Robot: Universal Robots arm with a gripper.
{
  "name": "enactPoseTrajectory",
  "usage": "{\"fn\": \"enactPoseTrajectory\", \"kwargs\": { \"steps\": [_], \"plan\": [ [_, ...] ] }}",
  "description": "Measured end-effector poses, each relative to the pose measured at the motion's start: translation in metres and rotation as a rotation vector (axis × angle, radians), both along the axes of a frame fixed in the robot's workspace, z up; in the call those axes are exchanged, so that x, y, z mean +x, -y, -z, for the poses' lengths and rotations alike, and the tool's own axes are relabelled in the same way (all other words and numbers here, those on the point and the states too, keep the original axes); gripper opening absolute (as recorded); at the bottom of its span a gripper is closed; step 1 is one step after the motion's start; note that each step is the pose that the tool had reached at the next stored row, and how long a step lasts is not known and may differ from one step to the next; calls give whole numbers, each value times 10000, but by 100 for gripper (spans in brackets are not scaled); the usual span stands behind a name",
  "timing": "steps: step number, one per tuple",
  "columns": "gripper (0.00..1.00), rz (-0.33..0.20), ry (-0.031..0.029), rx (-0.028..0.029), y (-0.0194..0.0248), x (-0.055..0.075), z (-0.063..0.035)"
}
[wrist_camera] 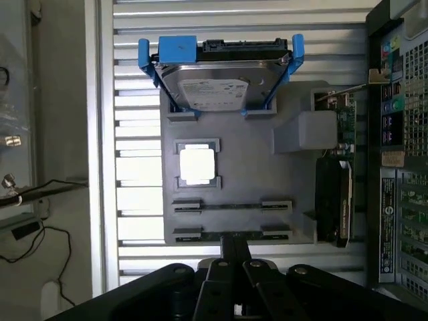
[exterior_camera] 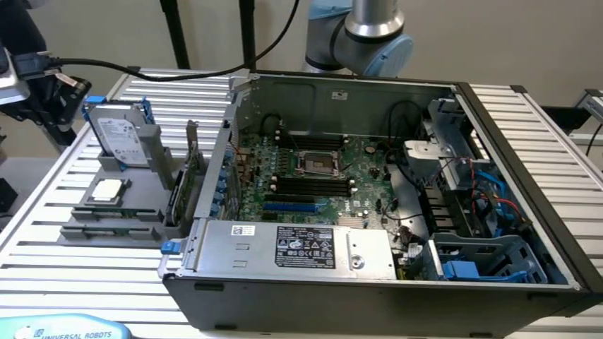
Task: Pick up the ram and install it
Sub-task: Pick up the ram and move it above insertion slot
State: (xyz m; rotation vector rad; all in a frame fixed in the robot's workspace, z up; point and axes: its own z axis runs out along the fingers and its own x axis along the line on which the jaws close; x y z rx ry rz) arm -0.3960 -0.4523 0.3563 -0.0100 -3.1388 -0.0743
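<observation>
Slatted metal table with two loads

We see a table [exterior_camera: 75,282] of pale metal slats running crosswise, with dark gaps between them. On it, toward the exterior view's left, sits a flat grey parts holder [exterior_camera: 140,192]. Just beside that, on the exterior view's right, lies an open computer case [exterior_camera: 377,300] on its side. It covers most of the table, and bare slats show past both ends.

Case [exterior_camera: 377,296] open on top, clear drop to the memory slots [exterior_camera: 311,185], cables [exterior_camera: 498,192] and drive cage [exterior_camera: 490,258] crowding the exterior view's right, expansion card [exterior_camera: 191,176] upright between case and grey holder [exterior_camera: 141,187], hard drive [exterior_camera: 121,139] standing at its far end, ram [wrist_camera: 231,206] low with open air above.
</observation>
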Motion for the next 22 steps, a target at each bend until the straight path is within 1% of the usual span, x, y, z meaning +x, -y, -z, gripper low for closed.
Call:
{"fn": "enactPoseTrajectory", "kwargs": {
  "steps": [22],
  "plan": [
    [11,-4000,-2,-1,0,1,43]
  ]
}}
